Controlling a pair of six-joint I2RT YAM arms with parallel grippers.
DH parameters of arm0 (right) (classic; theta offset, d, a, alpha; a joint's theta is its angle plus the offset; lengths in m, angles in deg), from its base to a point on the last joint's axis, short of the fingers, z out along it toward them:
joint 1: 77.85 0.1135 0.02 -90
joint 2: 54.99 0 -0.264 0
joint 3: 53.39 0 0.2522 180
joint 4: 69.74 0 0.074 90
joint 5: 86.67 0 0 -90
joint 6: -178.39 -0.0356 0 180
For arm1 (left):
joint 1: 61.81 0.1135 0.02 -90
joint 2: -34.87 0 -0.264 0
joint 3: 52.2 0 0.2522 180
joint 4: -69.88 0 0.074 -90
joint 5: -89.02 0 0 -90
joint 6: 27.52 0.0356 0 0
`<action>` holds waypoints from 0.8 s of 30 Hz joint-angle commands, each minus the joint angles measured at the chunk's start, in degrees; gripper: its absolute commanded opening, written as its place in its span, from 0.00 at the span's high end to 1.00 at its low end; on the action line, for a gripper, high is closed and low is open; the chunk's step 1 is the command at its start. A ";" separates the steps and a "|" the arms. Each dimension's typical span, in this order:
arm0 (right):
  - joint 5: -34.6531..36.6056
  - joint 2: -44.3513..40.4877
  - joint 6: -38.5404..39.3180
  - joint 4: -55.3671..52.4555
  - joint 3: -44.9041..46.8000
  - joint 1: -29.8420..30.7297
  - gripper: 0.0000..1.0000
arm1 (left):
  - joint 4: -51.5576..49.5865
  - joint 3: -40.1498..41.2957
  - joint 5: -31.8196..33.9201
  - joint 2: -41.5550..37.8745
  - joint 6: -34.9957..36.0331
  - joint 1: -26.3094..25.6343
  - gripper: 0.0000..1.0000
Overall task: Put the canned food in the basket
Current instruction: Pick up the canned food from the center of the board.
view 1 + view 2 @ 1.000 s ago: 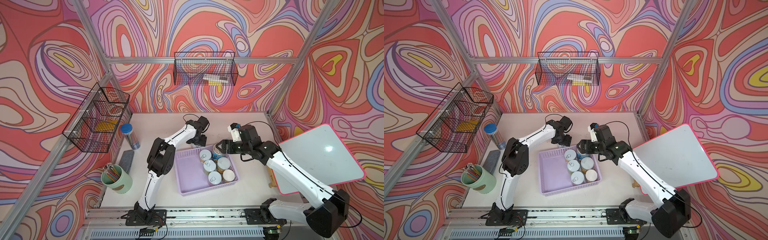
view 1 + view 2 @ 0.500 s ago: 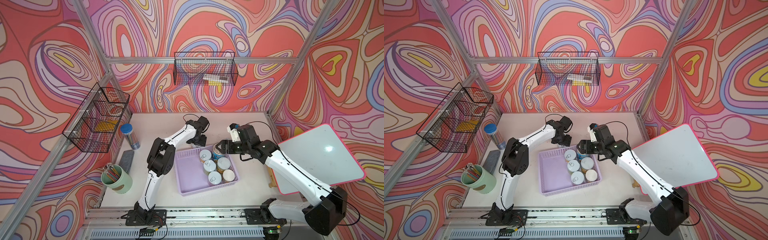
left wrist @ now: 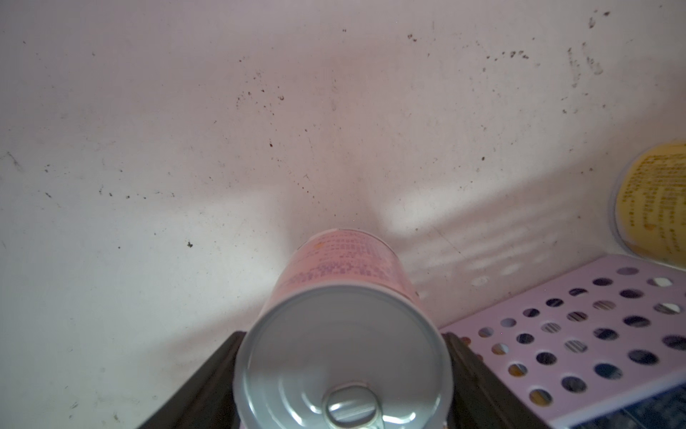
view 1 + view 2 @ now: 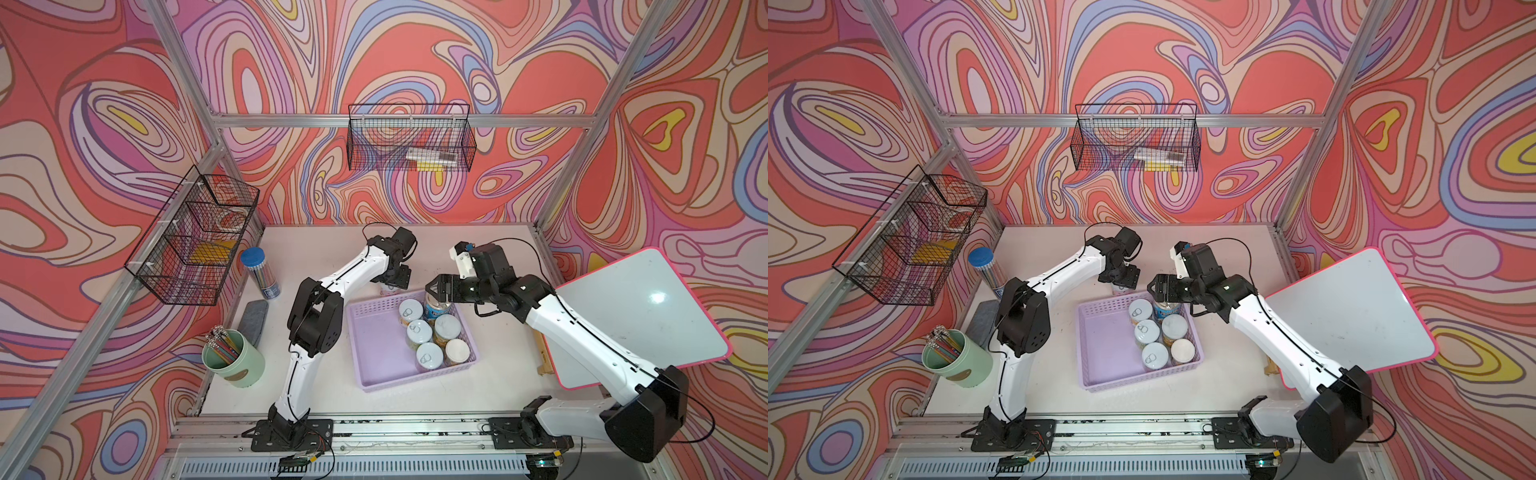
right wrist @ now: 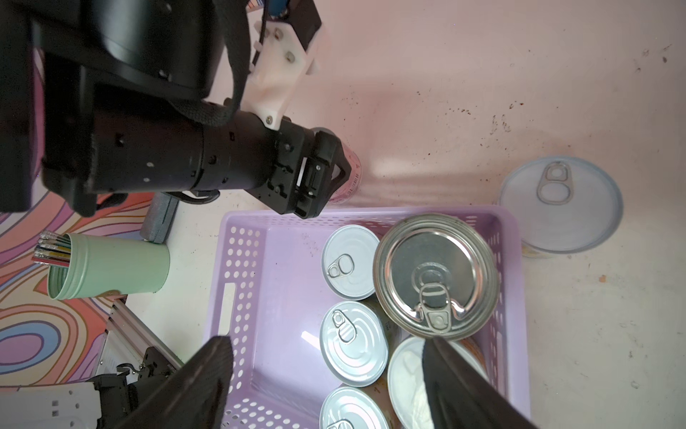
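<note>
The lilac basket lies mid-table with several cans standing along its right side, among them the bigger blue-labelled can in the far right corner. My right gripper hovers open over that corner, fingers wide apart and holding nothing. My left gripper is shut on a pink-labelled can, which is upright just outside the basket's far rim. A yellow-labelled can stands on the table beside the basket's far right corner, hidden under my right arm in both top views.
A green cup of pencils, a grey pad and a clear tube with a blue cap stand at the table's left. A pink-rimmed whiteboard leans at the right. Black wire baskets hang on the walls.
Almost nothing differs. My right arm has shifted very slightly over the basket's far corner. My left gripper stays on the pink can.
</note>
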 commanded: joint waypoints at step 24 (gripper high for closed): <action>14.36 0.81 -3.25 1.69 -1.74 16.80 0.19 | 1.85 18.75 1.16 -27.54 1.81 0.21 0.61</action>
